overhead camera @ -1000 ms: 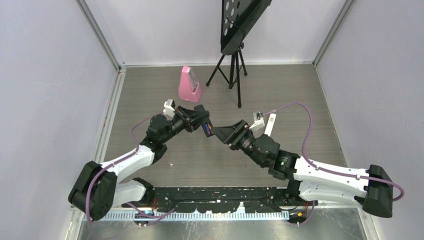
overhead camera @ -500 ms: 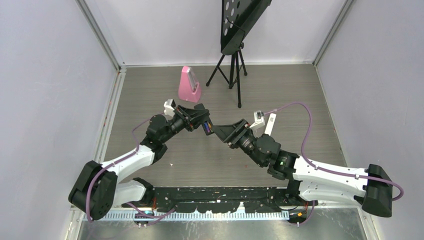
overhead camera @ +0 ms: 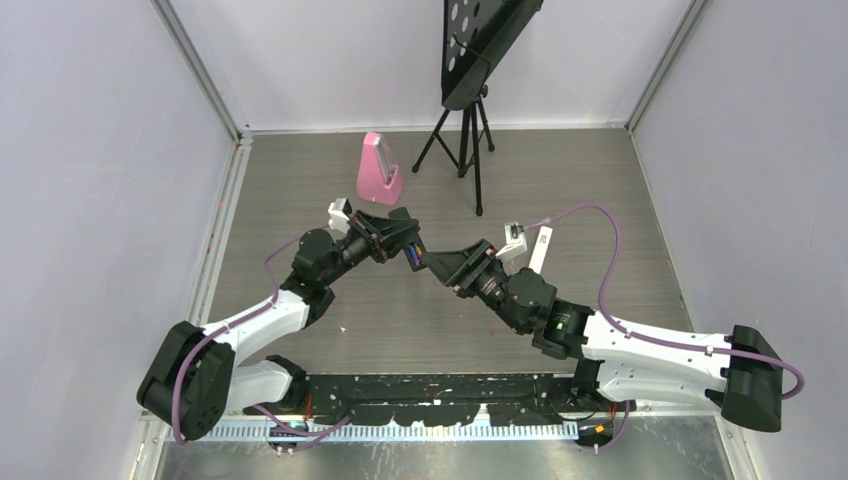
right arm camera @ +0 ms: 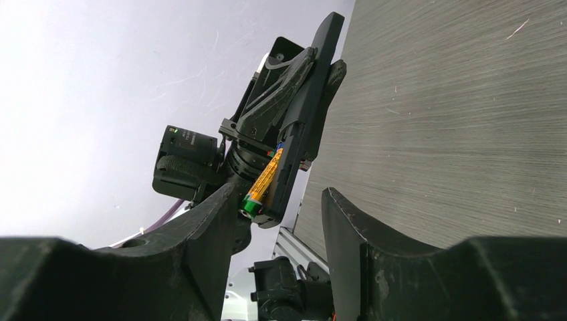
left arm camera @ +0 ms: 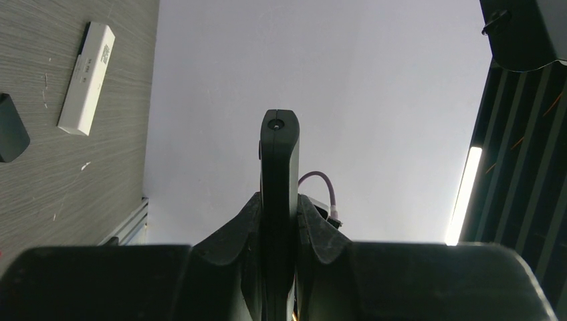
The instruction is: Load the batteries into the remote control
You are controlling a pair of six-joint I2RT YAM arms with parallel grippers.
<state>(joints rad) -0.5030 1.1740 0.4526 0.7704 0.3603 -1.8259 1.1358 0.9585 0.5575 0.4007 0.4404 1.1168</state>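
Observation:
My left gripper [overhead camera: 403, 243] is shut on the remote control [overhead camera: 414, 254] and holds it above the table's middle. The left wrist view shows the black bar edge-on [left arm camera: 279, 167] clamped between the fingers [left arm camera: 249, 224]. From the right wrist, the remote control [right arm camera: 304, 114] has its back open, and a yellow battery with a green end [right arm camera: 263, 181] lies along the bay, a blue one [right arm camera: 279, 144] above it. My right gripper [right arm camera: 277, 214] is open and points at the remote's lower end. Its left fingertip [right arm camera: 224, 207] is close beside the green end; contact cannot be told.
A white remote [overhead camera: 541, 248] lies on the table behind the right wrist, also seen as a white bar [left arm camera: 87, 77]. A small black cover [left arm camera: 10, 137] lies near it. A pink metronome [overhead camera: 379, 171] and a black tripod stand [overhead camera: 464, 130] stand at the back.
The right gripper has crept left toward the remote's end and its jaws have narrowed slightly. The left arm and the remote have stayed still.

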